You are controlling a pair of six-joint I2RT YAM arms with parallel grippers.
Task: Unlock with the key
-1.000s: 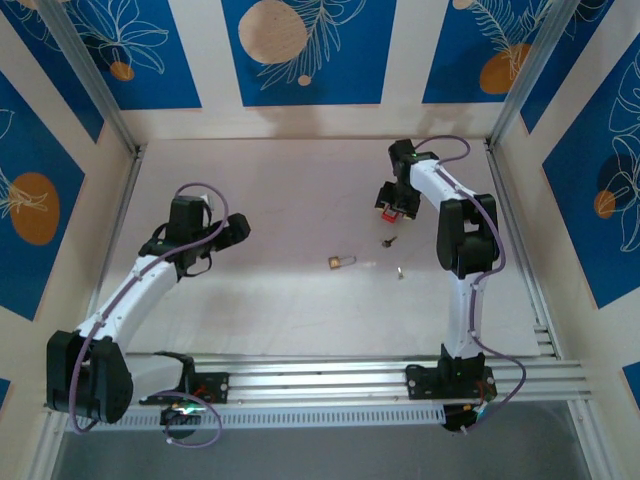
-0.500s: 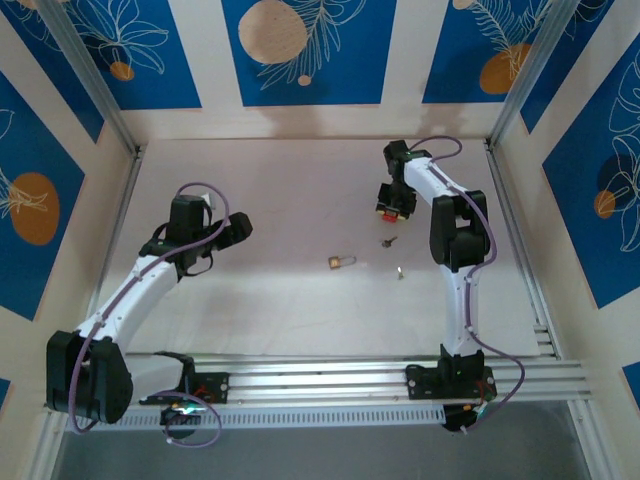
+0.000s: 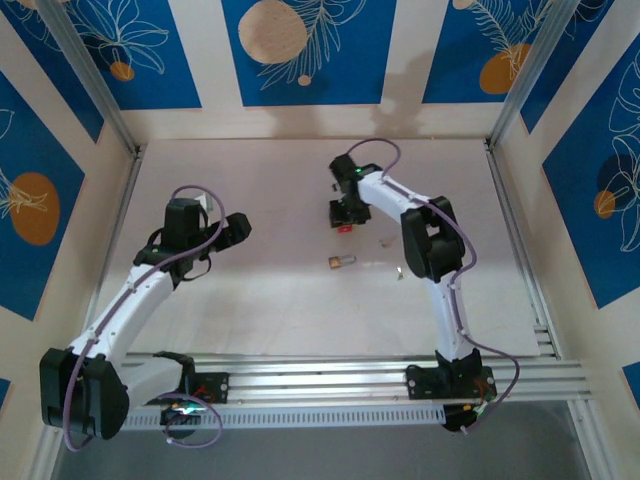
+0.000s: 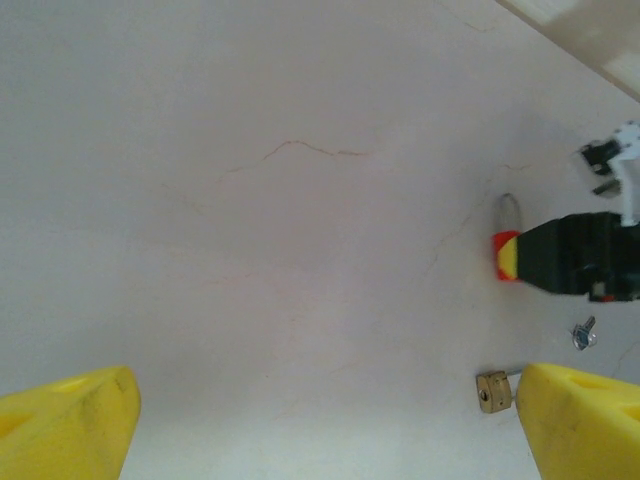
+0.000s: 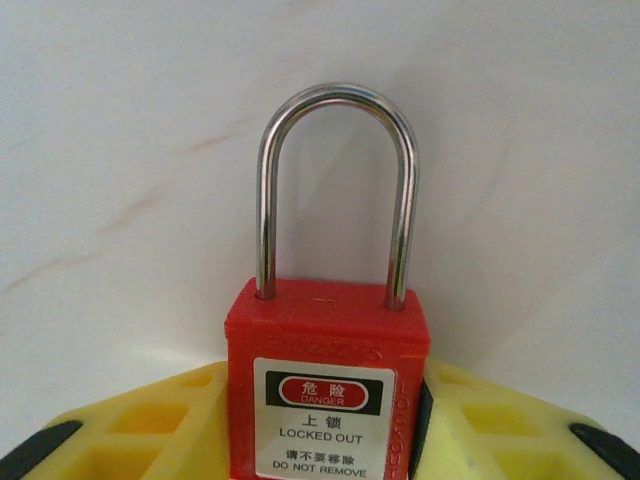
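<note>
**Q:** What is the right gripper (image 3: 343, 216) doing?

**A:** It is clamping the red padlock (image 5: 325, 385) by its body between the yellow fingers (image 5: 150, 430), with the jaws part-closed on it. The shackle (image 5: 335, 180) is pointing away from the wrist, and both legs are sitting in the body, so I am judging the lock as not yet opened. Cannot tell whether the lock is lifted or resting on the table (image 3: 260, 310).

**Q:** And the keys?

**A:** One key (image 3: 384, 241) is lying on the table near the held lock, to its right. A second key (image 3: 400, 271) is lying nearer the arm bases. Neither is being held. A small brass padlock (image 3: 340, 262) is lying just below the red one. Cannot tell which key fits which lock.

**Q:** Left gripper (image 4: 320, 415)?

**A:** It is hovering well apart from the lock, jaws wide, carrying nothing.

**Q:** Progress?

**A:** Early, in my judgement. The lock is being secured, while picking up a key, inserting it and turning it are all remaining.
</note>
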